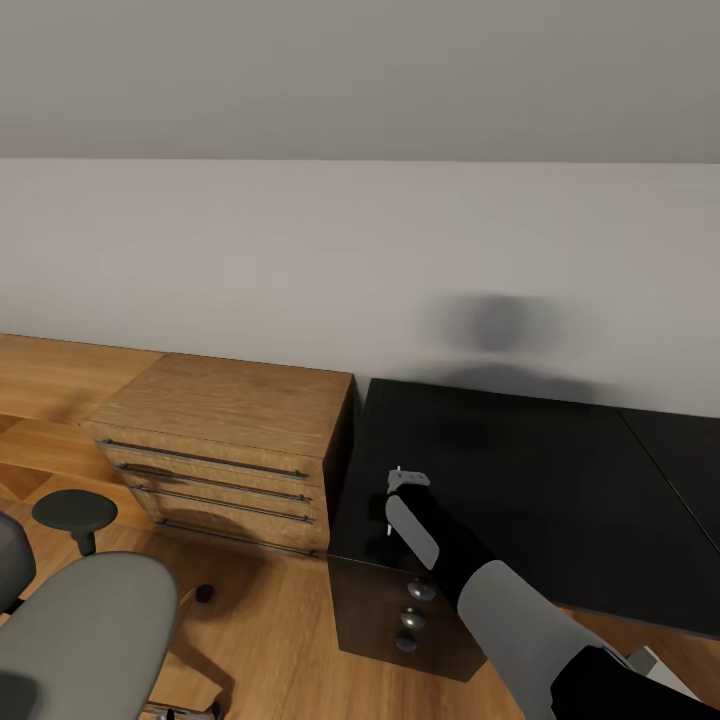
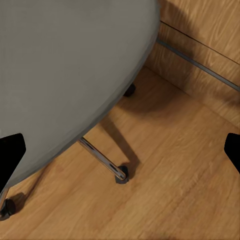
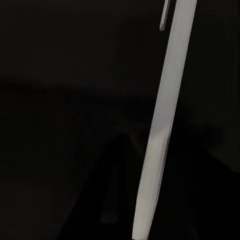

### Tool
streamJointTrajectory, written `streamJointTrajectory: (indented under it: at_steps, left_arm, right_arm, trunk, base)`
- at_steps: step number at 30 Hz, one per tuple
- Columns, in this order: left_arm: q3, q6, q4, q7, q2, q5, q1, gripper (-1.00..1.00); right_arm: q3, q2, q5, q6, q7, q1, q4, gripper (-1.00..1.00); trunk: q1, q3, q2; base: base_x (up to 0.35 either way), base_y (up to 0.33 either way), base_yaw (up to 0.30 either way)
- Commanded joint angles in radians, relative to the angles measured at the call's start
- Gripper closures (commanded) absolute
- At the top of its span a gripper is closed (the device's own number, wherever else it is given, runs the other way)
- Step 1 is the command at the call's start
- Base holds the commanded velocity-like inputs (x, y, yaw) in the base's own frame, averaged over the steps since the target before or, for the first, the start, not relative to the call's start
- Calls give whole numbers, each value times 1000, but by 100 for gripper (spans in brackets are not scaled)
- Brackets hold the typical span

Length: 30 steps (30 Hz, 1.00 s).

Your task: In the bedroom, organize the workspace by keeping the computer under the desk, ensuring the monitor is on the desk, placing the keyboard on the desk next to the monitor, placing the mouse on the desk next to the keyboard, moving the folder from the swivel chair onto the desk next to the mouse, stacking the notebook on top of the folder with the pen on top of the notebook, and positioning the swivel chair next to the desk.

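Note:
My right gripper (image 1: pixel 432 538) hangs over the left front corner of the black desk (image 1: pixel 540 470), shut on a pale grey pen (image 1: pixel 411 528) that points up and away, clip end farthest from the hand. In the right wrist view the pen (image 3: pixel 160 125) runs as a long light bar across the dark desktop. The swivel chair (image 1: pixel 90 630) stands at the lower left with its grey seat bare and one black armrest (image 1: pixel 75 512) beside it. The left gripper (image 2: pixel 120 152) is open, its black fingertips (image 2: pixel 10 155) wide apart above the chair seat (image 2: pixel 65 75) and wooden floor.
A light wooden low cabinet (image 1: pixel 230 440) with several drawers stands against the wall, touching the desk's left side. Silver knobs (image 1: pixel 420 590) mark the desk's dark drawers under my right arm. The chair's chrome leg and caster (image 2: pixel 119 176) rest on the floor by the cabinet front (image 2: pixel 200 55).

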Motion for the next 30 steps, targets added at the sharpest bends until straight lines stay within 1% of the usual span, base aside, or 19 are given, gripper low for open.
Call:
streamJointTrajectory:
  at_steps: [1, 8, 30]
  left_arm:
    - [-7, -3, -2, 9, 1, 4, 0, -100]
    - [-7, -3, -2, 9, 1, 5, 0, -100]
    - [-7, -4, -3, 7, 1, 7, 0, -100]
  right_arm:
    - [3, 0, -38, 4, -43, 0, 52, 100]
    - [3, 0, -38, 5, -63, -1, 51, 100]
    - [3, 0, -37, 5, -64, -1, 51, 100]
  trunk:
    - [0, -1, 0]
    - [0, -1, 0]
    - [0, -1, 0]
  base:
    - [0, 0, 0]
    - [0, 0, 0]
    - [0, 0, 0]
